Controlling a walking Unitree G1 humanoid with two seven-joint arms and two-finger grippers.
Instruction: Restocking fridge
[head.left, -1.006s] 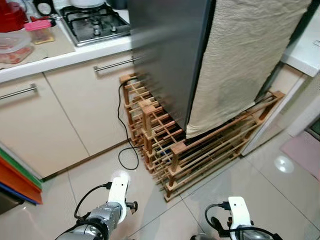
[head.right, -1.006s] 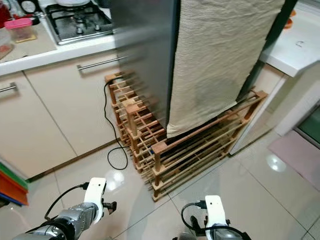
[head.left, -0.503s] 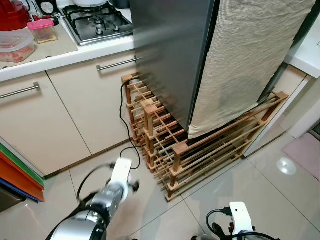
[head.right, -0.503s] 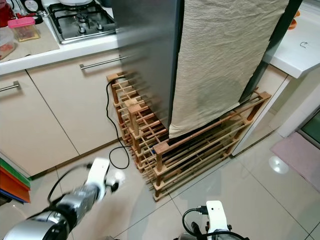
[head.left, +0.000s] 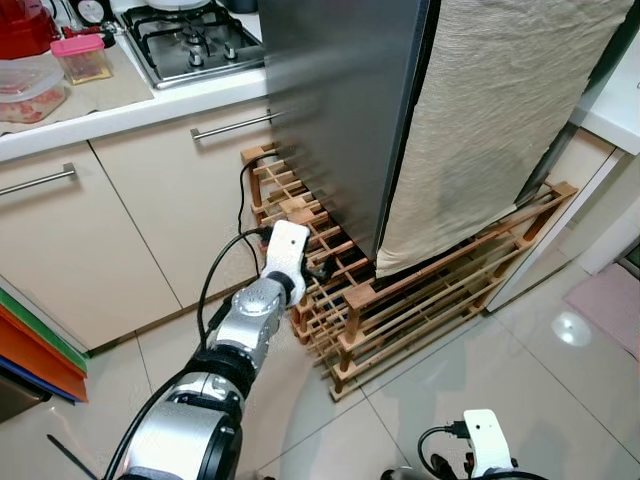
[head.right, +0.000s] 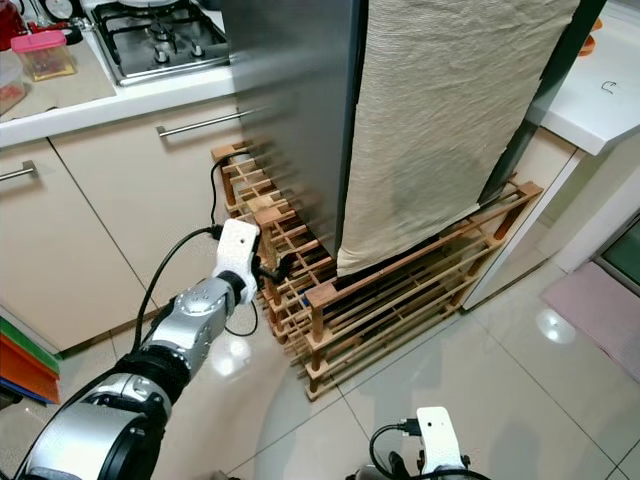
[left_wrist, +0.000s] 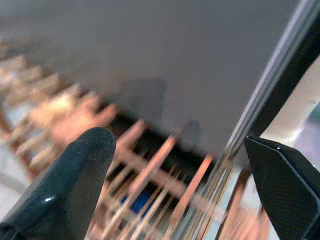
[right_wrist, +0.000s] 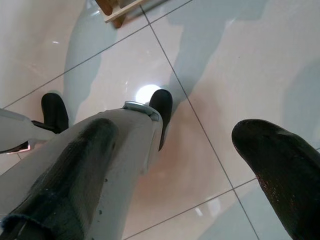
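The tall dark grey fridge (head.left: 340, 100) stands straight ahead, its door shut. A beige cloth (head.left: 490, 130) hangs down over its front. A wooden slatted rack (head.left: 400, 310) wraps around its base. My left gripper (head.left: 320, 268) is raised and reaches out to the rack by the fridge's lower left corner. In the left wrist view its fingers (left_wrist: 85, 165) stand wide apart with the grey fridge side and the rack slats between them, blurred. My right gripper (right_wrist: 185, 145) hangs low and open over the floor tiles; its white wrist (head.left: 485, 450) shows at the bottom.
A counter with a gas hob (head.left: 190, 40) and a pink-lidded box (head.left: 80, 58) runs along the left above beige cabinets (head.left: 70, 250). A black cable (head.left: 243, 200) drops beside the rack. Coloured boards (head.left: 30, 360) lean at far left. A pink mat (head.left: 610, 300) lies at right.
My left arm has swung up from near the floor and forward to the rack at the fridge's lower left corner. The right arm has barely moved.
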